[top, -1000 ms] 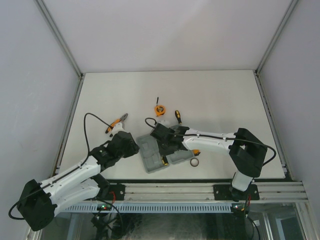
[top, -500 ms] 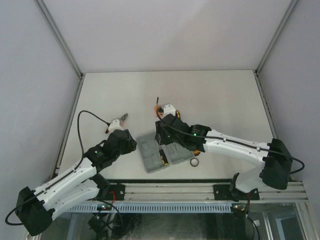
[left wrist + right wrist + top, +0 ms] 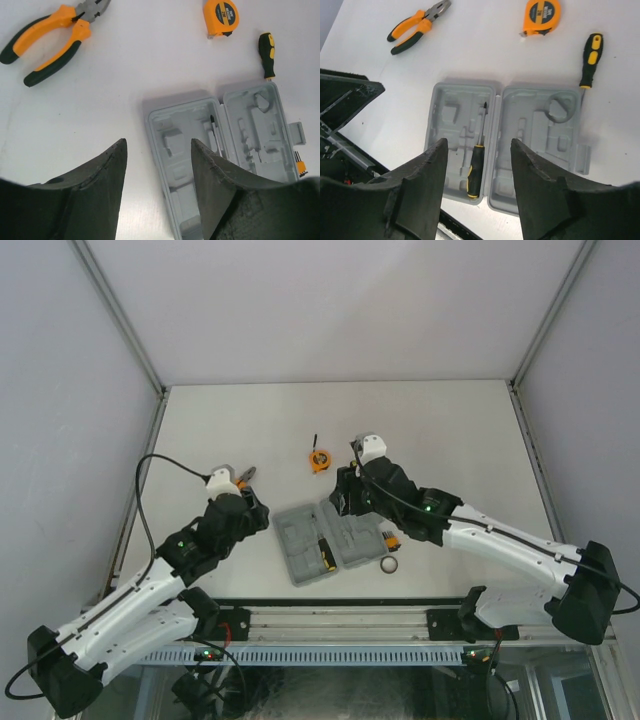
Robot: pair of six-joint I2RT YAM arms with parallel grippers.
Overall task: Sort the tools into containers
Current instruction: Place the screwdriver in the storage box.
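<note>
**Two robot arms poised over an open grey tool case [image 3: 530, 117] on a white counter [image 3: 430, 430], both hands empty.** The right hand [image 3: 479, 142] has its fingers parted about halfway with nothing between them. The left hand [image 3: 158, 144] is parted likewise and holds nothing.

A stowed screwdriver [image 3: 475, 167] lies in a recess of the case's left half, at the lower centre of the right wrist view, handle toward the bottom edge. The loose screwdriver [image 3: 590, 52] lies on the counter at the upper right of that view, just beyond the case's far rim. Its long axis runs nearly straight up the frame, handle uppermost and tip pointing back at the case. In the overhead view the right arm covers that spot, which makes it plainly the nearer arm.

The pliers [image 3: 50, 37] lie at the upper left of the left wrist view, slanting from lower left to upper right, nose toward the top. The left arm is the nearer to them. The tape measure [image 3: 540, 15] sits at the top centre, between pliers and loose screwdriver. The bit set [image 3: 300, 167] rests just beside the case's right edge, and the ring [image 3: 390, 565] lies near the case's lower right corner in the overhead view.

By position, the loose screwdriver looks the likely next pick for the right hand, fingers set across its long axis.
</note>
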